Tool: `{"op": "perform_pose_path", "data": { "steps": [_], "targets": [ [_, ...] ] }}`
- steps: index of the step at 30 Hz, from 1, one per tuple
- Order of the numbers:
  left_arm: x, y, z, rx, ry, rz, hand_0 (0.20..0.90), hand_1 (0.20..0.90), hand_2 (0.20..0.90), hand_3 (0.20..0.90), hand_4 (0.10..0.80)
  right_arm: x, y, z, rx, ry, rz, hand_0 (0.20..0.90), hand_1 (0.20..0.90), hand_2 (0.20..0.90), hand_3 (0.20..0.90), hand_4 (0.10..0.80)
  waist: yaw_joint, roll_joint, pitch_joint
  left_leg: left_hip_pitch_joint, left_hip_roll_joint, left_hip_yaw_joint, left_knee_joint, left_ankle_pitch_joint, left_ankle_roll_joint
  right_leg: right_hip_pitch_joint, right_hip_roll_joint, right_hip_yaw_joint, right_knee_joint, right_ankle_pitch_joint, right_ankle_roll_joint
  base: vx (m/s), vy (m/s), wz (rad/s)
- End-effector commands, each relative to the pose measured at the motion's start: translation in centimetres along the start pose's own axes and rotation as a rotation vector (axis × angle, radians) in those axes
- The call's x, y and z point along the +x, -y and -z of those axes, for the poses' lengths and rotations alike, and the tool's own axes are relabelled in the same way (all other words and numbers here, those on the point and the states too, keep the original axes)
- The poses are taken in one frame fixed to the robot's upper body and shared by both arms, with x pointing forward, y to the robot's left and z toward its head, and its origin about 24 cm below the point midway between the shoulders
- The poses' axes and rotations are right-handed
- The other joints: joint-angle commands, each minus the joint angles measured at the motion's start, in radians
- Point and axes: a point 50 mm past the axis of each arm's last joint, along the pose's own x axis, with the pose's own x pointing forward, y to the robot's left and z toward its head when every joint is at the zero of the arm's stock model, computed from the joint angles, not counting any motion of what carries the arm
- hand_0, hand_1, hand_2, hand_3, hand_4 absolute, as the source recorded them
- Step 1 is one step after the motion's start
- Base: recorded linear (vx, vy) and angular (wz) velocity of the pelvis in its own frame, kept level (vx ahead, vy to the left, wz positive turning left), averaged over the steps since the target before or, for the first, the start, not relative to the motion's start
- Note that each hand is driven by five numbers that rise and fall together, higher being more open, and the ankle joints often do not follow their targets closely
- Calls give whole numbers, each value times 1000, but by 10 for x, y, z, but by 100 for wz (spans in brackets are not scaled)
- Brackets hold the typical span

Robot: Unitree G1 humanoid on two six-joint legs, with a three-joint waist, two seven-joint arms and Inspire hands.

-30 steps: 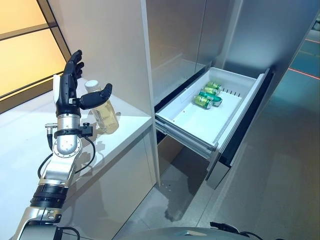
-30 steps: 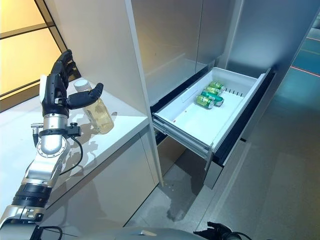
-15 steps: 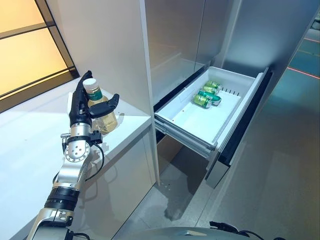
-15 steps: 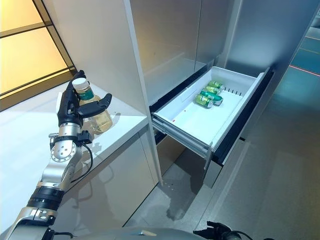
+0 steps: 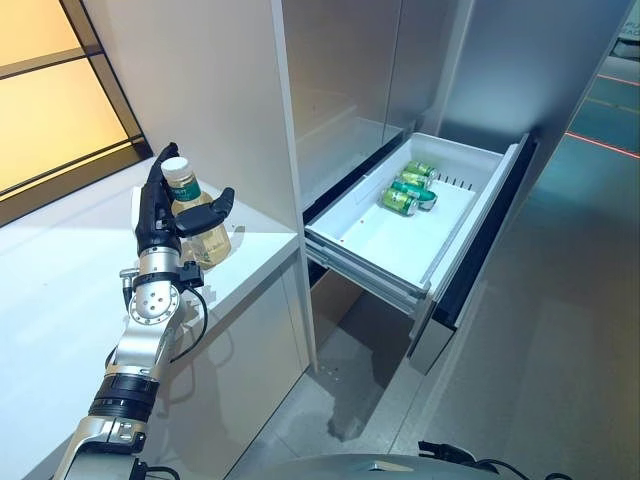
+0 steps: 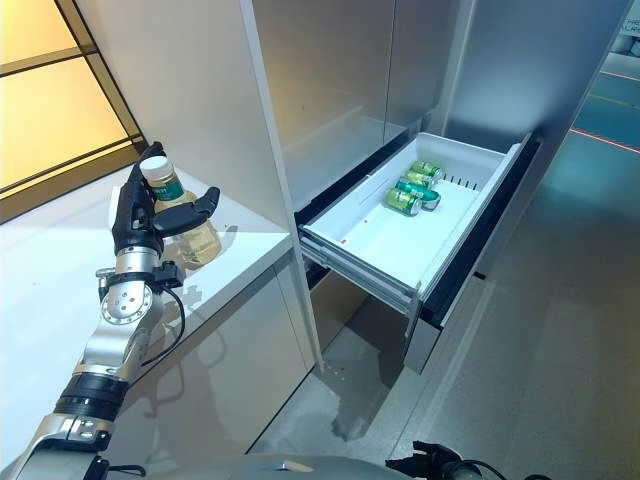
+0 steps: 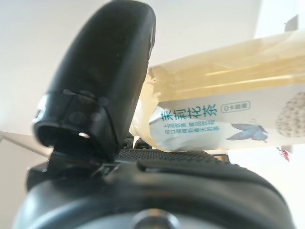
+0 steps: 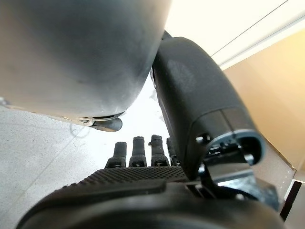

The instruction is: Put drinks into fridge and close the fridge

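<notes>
A clear bottle (image 5: 211, 240) of pale yellow drink with a white cap stands on the white counter (image 5: 60, 290) beside the tall grey panel. My left hand (image 5: 155, 215) is at the bottle, its straight fingers behind it and its thumb across the front. The left wrist view shows the bottle (image 7: 228, 90) lying against the palm (image 7: 143, 191). The hand is open, not curled round it. The white fridge drawer (image 5: 440, 215) is pulled open to the right, with green cans (image 5: 408, 190) at its far end. My right hand (image 8: 138, 152) hangs idle with relaxed fingers.
The tall grey panel (image 5: 220, 90) rises at the counter's right end, close to the bottle. The open drawer's dark front (image 5: 480, 250) juts out over the grey floor (image 5: 560, 380). An orange-lit window (image 5: 50, 110) lies behind the counter.
My left hand came down from a raised spot left of the bottle and settled around it. Since half a second ago it has hardly moved; the camera has shifted slightly.
</notes>
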Motion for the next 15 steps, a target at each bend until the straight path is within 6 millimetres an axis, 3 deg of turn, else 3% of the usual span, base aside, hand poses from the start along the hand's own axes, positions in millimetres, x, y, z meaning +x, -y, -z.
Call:
{"op": "perform_pose_path", "data": {
  "steps": [1, 15],
  "targets": [
    [23, -4, -25, -9, 128, -38, 900, 900, 900, 900, 800, 0, 4, -4, -63, -5, 4, 900, 900, 900, 900, 800, -9, 14, 15, 37, -60, 59, 20, -145, 60, -45, 62, -13, 114, -104, 7, 0, 0, 0],
    [19, 0, -14, -142, 41, -65, 900, 900, 900, 900, 800, 0, 2, -4, -60, -8, 3, 900, 900, 900, 900, 800, -11, 14, 17, 39, -62, 58, 20, -146, 61, -43, 63, -12, 115, -104, 7, 0, 0, 0]
  ]
}}
